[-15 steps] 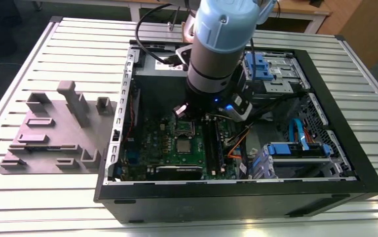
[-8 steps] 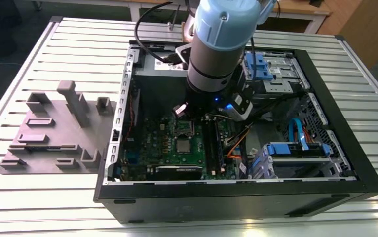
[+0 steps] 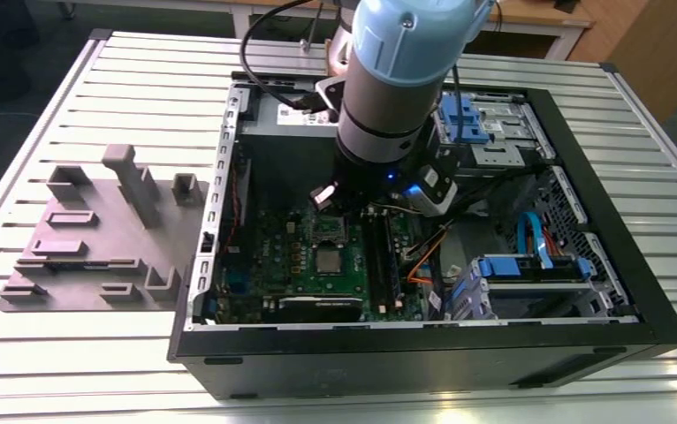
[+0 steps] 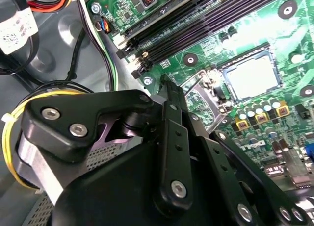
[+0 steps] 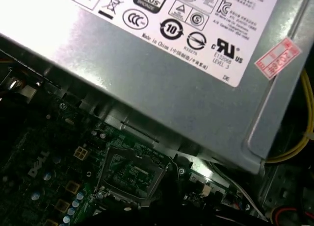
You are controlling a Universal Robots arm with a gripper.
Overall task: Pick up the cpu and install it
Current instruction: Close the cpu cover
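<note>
The gripper [image 4: 169, 91], black and jointed, is in the lower part of the second wrist view; it is closed. It hangs close over the green board [image 4: 206, 44]. The cpu [image 4: 252, 76] seems to lie as a pale square inside the socket [image 4: 228, 87], upper right, apart from the gripper. It is probably light, stiff and fragile; the opposite edges look safest to hold. In the exterior view the arm [image 3: 391, 79] stands nearly upright in the case [image 3: 433, 362].

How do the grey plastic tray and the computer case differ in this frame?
The grey plastic tray is pale and small; the computer case is black and much larger. The tray stands apart from the arm; the arm reaches down into the case, over the green motherboard. Both rest on the slatted table.
</note>
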